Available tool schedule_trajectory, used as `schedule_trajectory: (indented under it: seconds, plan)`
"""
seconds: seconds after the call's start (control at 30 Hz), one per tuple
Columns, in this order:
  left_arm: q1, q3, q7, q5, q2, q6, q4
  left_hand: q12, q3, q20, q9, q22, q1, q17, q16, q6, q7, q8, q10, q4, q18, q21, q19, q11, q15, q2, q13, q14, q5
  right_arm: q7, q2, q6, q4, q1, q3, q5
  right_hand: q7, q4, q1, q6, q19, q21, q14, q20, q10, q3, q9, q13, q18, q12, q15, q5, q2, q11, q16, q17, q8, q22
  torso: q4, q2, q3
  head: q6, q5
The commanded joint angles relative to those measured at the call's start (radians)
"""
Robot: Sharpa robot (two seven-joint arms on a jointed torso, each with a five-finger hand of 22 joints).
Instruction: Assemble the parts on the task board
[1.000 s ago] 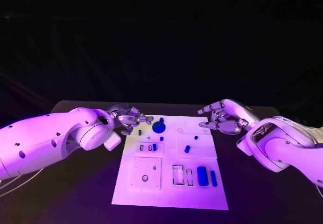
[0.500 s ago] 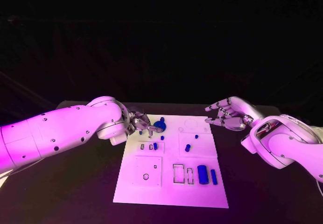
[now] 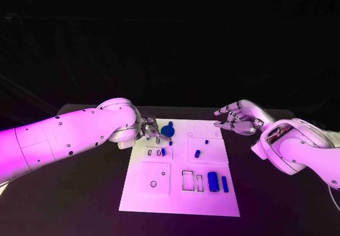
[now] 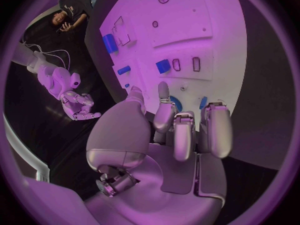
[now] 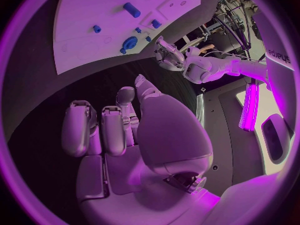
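Observation:
The white task board lies in the middle of the black table. A round blue part sits near its far left corner, small blue parts lie mid-board, and longer blue parts lie near the front. My left hand hovers at the far left corner just beside the round part, fingers apart and holding nothing. In the left wrist view its fingertips reach over the board and partly hide the round part. My right hand hangs off the far right corner, fingers loosely bent and empty.
The board has rectangular recesses near the front and a raised square plate at front left. Black table surrounds the board on both sides. In the right wrist view the board lies beyond my right hand.
My left hand has moved right over the board's far left corner, close to the round blue part, with the arm swinging in. My right hand has drifted slightly away from the board.

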Motion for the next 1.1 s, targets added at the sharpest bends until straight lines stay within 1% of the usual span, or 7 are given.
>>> schedule_trajectory:
  seconds: [0.03,0.4,0.53,0.63,0.73,0.87,1.1]
  plan:
    - [0.002,-0.001,-0.021,-0.039,0.010,0.080,-0.011,0.002,-0.008,-0.002,0.002,0.027,-0.011,0.263,0.003,-0.009,-0.001,0.007,0.003,0.000,-0.010,0.005,0.003,0.001,-0.006,0.003,0.000,0.104,-0.006,-0.007,0.003,0.010,0.000,0.000,0.000,0.000,-0.001,0.006,-0.008,0.008,-0.006,-0.006,0.040,-0.002,-0.007,0.001,0.000,-0.001,0.012,-0.006,0.004,0.007,-0.003,0.000,-0.005,-0.001,0.002,-0.001,-0.0002,0.000,-0.0015,-0.003,0.000]
    - [0.000,-0.013,-0.023,-0.044,0.049,0.090,-0.052,-0.002,-0.015,-0.002,0.008,0.025,-0.013,0.263,0.003,-0.011,-0.001,0.010,0.000,0.000,-0.009,0.004,0.001,0.000,-0.006,0.007,-0.004,0.104,-0.006,-0.006,0.011,0.013,-0.003,0.000,0.000,0.000,-0.001,0.008,-0.009,0.008,-0.006,-0.007,0.040,-0.002,-0.006,0.000,0.000,-0.001,0.013,-0.005,0.004,0.008,-0.002,0.000,-0.005,-0.001,0.002,-0.002,-0.0006,0.001,-0.0012,-0.011,-0.002]
    - [0.000,-0.016,-0.023,-0.042,0.054,0.090,-0.057,-0.002,-0.018,-0.003,0.013,0.027,-0.011,0.263,0.003,-0.013,-0.002,0.013,0.000,-0.001,-0.010,0.005,0.002,0.000,-0.007,0.011,-0.004,0.104,-0.006,-0.006,0.007,0.012,0.000,0.000,0.000,0.000,-0.001,0.008,-0.009,0.008,-0.006,-0.007,0.040,-0.002,-0.006,0.000,0.000,-0.001,0.013,-0.005,0.004,0.008,-0.002,0.000,-0.005,-0.001,0.002,-0.002,0.0018,0.002,0.0002,-0.016,-0.006]
    - [0.000,-0.017,-0.023,-0.042,0.057,0.093,-0.058,-0.002,-0.019,-0.003,0.016,0.028,-0.008,0.263,0.003,-0.014,-0.002,0.015,0.000,-0.001,-0.010,0.005,0.002,-0.001,-0.007,0.015,-0.003,0.104,-0.006,-0.006,0.006,0.012,-0.001,0.000,0.000,0.000,-0.001,0.008,-0.009,0.008,-0.006,-0.007,0.040,-0.002,-0.006,0.000,0.000,-0.001,0.013,-0.005,0.004,0.008,-0.002,0.000,-0.005,-0.001,0.002,-0.002,-0.0001,0.002,-0.0007,-0.017,-0.006]
    - [-0.001,-0.018,-0.023,-0.040,0.062,0.095,-0.063,-0.002,-0.020,-0.003,0.018,0.028,-0.007,0.263,0.003,-0.015,-0.002,0.016,0.000,-0.001,-0.010,0.005,0.002,-0.001,-0.007,0.017,-0.004,0.104,-0.006,-0.006,0.006,0.012,0.000,0.000,0.000,0.000,-0.001,0.008,-0.009,0.008,-0.007,-0.008,0.040,-0.003,-0.007,0.000,0.000,-0.003,0.013,-0.007,0.004,0.009,-0.002,-0.001,-0.006,-0.002,0.002,-0.003,0.0006,0.002,-0.0010,-0.017,-0.007]
    - [-0.004,-0.021,-0.022,-0.037,0.072,0.097,-0.075,-0.004,-0.021,-0.003,0.019,0.026,-0.006,0.263,0.003,-0.015,-0.002,0.017,-0.001,-0.001,-0.009,0.004,0.001,-0.001,-0.007,0.018,-0.006,0.104,-0.006,-0.006,0.005,0.011,0.001,0.000,0.000,-0.002,-0.001,0.008,-0.009,0.008,-0.007,-0.008,0.040,-0.003,-0.007,0.000,0.000,-0.003,0.013,-0.007,0.004,0.009,-0.002,-0.001,-0.006,-0.002,0.002,-0.003,0.0014,0.002,-0.0001,-0.018,-0.006]
    - [-0.013,-0.024,-0.021,-0.028,0.081,0.105,-0.088,-0.008,-0.024,-0.004,0.027,0.025,0.000,0.263,0.003,-0.020,-0.002,0.020,-0.004,-0.002,-0.009,0.003,0.000,-0.001,-0.007,0.028,-0.009,0.104,-0.006,-0.005,0.008,0.011,-0.001,0.000,0.000,-0.005,-0.001,0.011,-0.011,0.007,-0.008,-0.010,0.040,-0.003,-0.014,0.000,0.000,-0.014,0.013,-0.022,0.004,0.009,-0.001,0.000,-0.008,-0.004,0.001,-0.006,-0.0018,0.003,-0.0003,-0.020,-0.006]
